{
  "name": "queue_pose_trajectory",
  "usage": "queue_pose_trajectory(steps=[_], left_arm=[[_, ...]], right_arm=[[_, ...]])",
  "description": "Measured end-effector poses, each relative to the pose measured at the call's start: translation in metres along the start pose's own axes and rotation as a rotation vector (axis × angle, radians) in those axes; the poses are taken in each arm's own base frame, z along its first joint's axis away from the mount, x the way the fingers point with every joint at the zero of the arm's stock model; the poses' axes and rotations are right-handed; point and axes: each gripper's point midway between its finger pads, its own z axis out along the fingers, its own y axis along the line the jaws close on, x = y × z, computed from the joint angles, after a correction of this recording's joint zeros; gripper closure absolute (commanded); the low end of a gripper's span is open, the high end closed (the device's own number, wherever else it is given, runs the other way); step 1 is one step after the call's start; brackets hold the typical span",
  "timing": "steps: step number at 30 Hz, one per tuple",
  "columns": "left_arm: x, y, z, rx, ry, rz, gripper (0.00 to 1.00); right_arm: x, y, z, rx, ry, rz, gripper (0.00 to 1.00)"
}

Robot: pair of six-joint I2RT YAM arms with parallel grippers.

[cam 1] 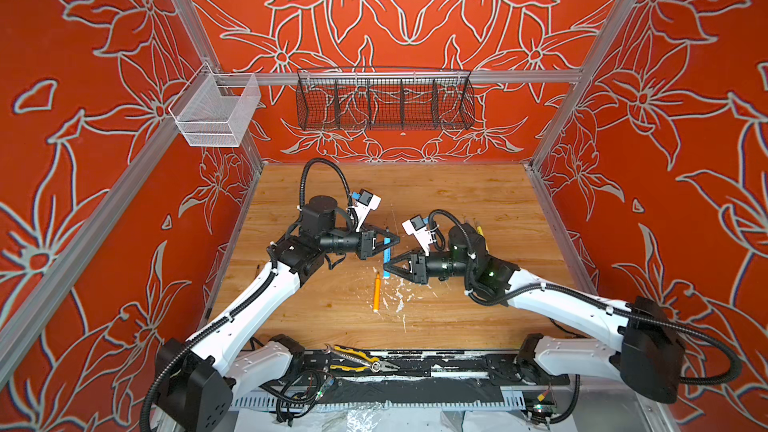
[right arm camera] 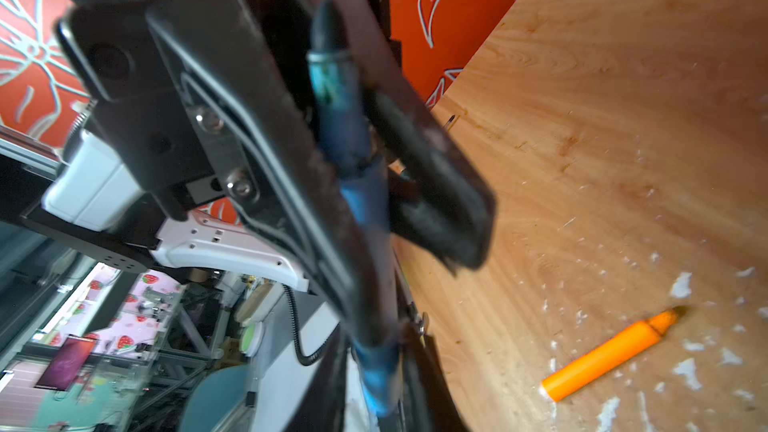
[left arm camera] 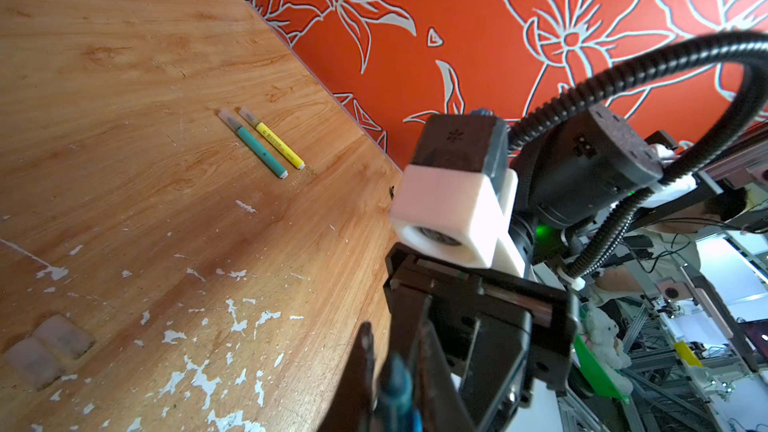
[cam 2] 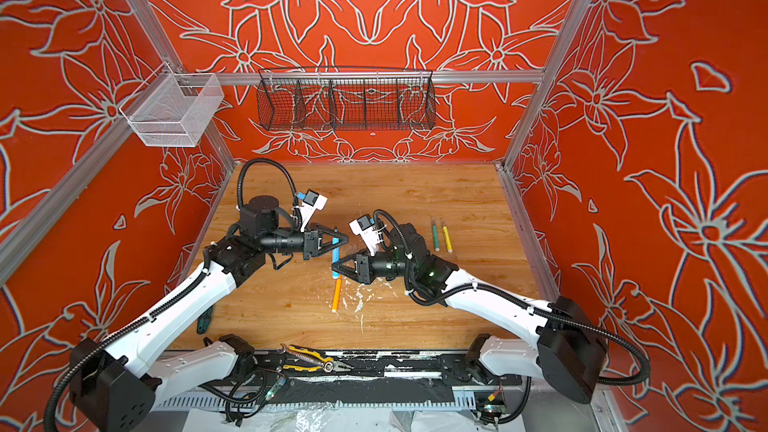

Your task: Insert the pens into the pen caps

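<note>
I see blue pen [cam 1: 387,252], orange pen [cam 1: 377,292], green pen [cam 2: 435,236], yellow pen [cam 2: 446,238]; walls [cam 1: 415,14] red-orange, pale flower outlines; table [cam 1: 457,201] light woodgrain, white-flecked; near pliers [cam 1: 357,361] yellow-black.

In a top view the blue pen [cam 1: 387,254] shows only in pieces: the left hand [cam 1: 397,239] crosses its upper part and the right hand [cam 1: 386,270] covers its lower end. There the right arm hides all but a sliver of the yellow pen [cam 1: 479,229]. The right wrist view is smeared with blur, yet it shows the blue pen between the right hand's fingers. In the left wrist view the picture's edge cuts that pen off.
</note>
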Motion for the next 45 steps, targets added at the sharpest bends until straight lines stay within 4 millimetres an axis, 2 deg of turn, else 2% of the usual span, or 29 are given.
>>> queue_pose_trajectory(steps=[3,9,14,18,20,23,24,25,26,28,29,33,38,42,45], left_arm=[[-0.004,-0.003,-0.003,-0.003,-0.022,0.026,1.00],[-0.009,-0.003,-0.006,-0.016,-0.053,0.050,1.00],[-0.007,0.005,-0.006,-0.041,-0.062,0.043,1.00],[-0.007,0.008,-0.007,-0.048,-0.066,0.005,1.00],[-0.008,0.007,-0.007,-0.047,-0.070,-0.001,1.00],[-0.009,0.006,-0.008,-0.042,-0.078,-0.002,1.00],[-0.009,0.006,-0.008,-0.039,-0.078,-0.004,0.95],[-0.009,0.005,-0.008,-0.036,-0.078,-0.006,0.74],[-0.009,0.005,-0.008,-0.031,-0.079,-0.003,0.45],[-0.012,0.005,-0.012,-0.033,-0.096,0.006,0.21],[-0.016,0.007,-0.017,-0.044,-0.119,0.010,0.13],[-0.030,0.020,-0.034,-0.105,-0.203,-0.001,0.05],[-0.030,0.056,-0.038,-0.217,-0.236,-0.092,0.04],[-0.008,0.110,-0.027,-0.357,-0.176,-0.233,0.06],[0.024,0.155,-0.018,-0.475,-0.094,-0.353,0.08]], right_arm=[[-0.008,-0.006,0.005,-0.003,-0.028,0.008,0.50],[-0.020,-0.007,0.020,-0.063,-0.080,0.003,0.51],[-0.023,-0.003,0.028,-0.119,-0.095,0.007,0.76],[-0.024,0.006,0.029,-0.157,-0.100,-0.030,0.93],[-0.025,0.008,0.028,-0.160,-0.103,-0.036,0.99],[-0.024,0.009,0.027,-0.159,-0.104,-0.040,1.00],[-0.024,0.009,0.026,-0.157,-0.103,-0.042,1.00],[-0.023,0.009,0.025,-0.154,-0.101,-0.042,1.00],[-0.023,0.010,0.024,-0.149,-0.098,-0.041,1.00],[-0.022,0.004,0.020,-0.111,-0.094,-0.020,1.00],[-0.022,-0.001,0.018,-0.084,-0.089,-0.009,1.00],[-0.010,-0.024,0.012,0.027,-0.033,0.035,1.00],[0.012,-0.048,-0.006,0.182,0.071,0.062,1.00],[0.021,-0.054,-0.030,0.284,0.116,0.033,1.00],[0.026,-0.053,-0.050,0.328,0.138,0.008,1.00]])
